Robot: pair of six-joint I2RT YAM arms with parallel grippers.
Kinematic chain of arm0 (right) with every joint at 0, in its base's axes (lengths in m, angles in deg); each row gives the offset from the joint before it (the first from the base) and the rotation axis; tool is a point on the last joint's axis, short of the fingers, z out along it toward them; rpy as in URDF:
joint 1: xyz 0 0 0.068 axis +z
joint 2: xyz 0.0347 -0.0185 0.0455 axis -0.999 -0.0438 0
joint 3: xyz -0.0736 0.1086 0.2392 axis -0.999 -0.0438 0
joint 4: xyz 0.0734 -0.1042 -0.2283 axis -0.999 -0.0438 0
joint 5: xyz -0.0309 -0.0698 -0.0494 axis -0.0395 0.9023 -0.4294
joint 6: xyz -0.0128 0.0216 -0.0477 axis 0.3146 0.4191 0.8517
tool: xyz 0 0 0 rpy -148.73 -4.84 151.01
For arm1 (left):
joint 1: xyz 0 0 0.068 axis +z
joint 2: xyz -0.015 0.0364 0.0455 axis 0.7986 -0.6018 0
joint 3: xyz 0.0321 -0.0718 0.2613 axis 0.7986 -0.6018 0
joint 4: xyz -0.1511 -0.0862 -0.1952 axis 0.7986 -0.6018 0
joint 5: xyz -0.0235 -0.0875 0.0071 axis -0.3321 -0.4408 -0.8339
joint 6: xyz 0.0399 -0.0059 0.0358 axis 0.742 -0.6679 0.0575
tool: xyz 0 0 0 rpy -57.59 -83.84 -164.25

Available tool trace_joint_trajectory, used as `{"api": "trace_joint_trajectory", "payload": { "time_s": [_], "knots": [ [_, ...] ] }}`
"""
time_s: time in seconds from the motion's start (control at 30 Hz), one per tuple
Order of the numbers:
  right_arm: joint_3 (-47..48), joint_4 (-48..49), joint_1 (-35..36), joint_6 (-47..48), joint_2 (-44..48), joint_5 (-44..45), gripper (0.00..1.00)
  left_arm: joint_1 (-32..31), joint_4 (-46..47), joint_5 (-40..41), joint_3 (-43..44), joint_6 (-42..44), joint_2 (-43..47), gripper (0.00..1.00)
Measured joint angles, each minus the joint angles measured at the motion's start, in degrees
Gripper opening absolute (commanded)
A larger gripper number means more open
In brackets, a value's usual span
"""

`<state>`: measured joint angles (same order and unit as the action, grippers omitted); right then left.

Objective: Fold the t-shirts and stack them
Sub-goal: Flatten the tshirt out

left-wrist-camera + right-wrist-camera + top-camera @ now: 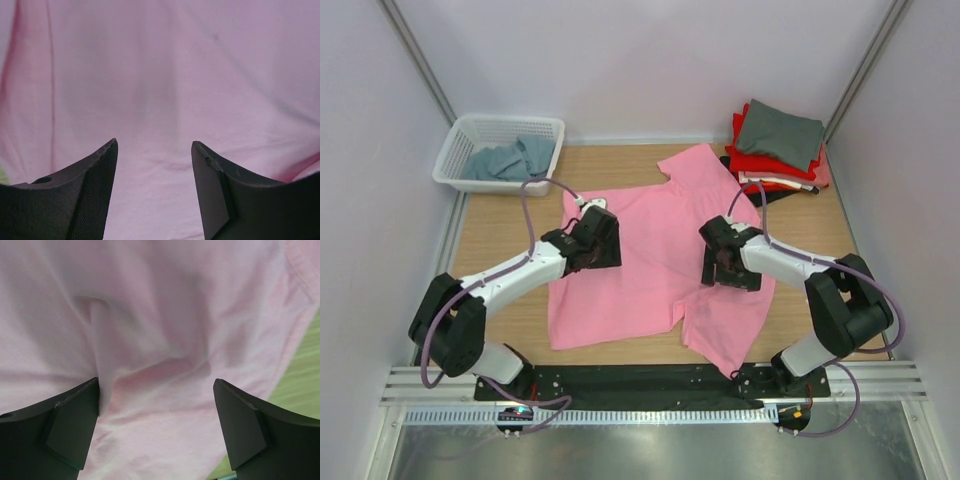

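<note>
Pink shirt (655,275) lies spread, rumpled, at the middle of the table (492,215), one sleeve reaching toward 12 o'clock and its 5 o'clock corner at the near edge. The left gripper (598,240) hangs over its 9 o'clock side, jaws partly apart with only pink cloth showing between them (154,144). The right gripper (725,262) is over the 3 o'clock side, jaws spread wide and holding nothing (156,382); a raised crease runs up beside one finger (75,425). Whether either gripper's tips touch the cloth is hard to tell. At 1 o'clock sits a stack, a grey shirt (780,130) on top of a red shirt (768,162). At 10 o'clock a basket (455,160) holds a grey-blue shirt (512,158).
</note>
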<state>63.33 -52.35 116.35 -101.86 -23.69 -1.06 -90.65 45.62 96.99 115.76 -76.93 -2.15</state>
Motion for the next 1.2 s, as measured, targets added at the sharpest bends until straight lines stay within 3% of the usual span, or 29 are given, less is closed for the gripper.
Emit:
{"api": "trace_joint_trajectory", "payload": {
  "time_s": [0.13,0.33,0.43,0.83,1.2],
  "knots": [
    [0.0,-5.8,0.0,-0.1,2.3,2.2,0.98,0.6,-4.2,3.5,7.0,3.6,-2.8,0.63],
    [2.3,-11.5,0.3,-0.1,10.1,3.0,0.97,4.4,-8.3,8.7,28.9,10.6,-20.4,0.57],
    [3.9,-12.6,0.6,0.0,14.2,2.5,0.97,7.0,-9.9,10.3,34.7,13.1,-27.5,0.57],
    [4.0,-13.0,0.7,1.4,17.7,-1.3,0.97,13.7,-15.2,11.9,45.4,18.9,-41.8,0.55],
    [1.7,-11.8,0.7,2.8,18.4,-2.8,0.97,20.0,-19.3,20.5,45.4,23.3,-42.6,0.56]
  ]
}}
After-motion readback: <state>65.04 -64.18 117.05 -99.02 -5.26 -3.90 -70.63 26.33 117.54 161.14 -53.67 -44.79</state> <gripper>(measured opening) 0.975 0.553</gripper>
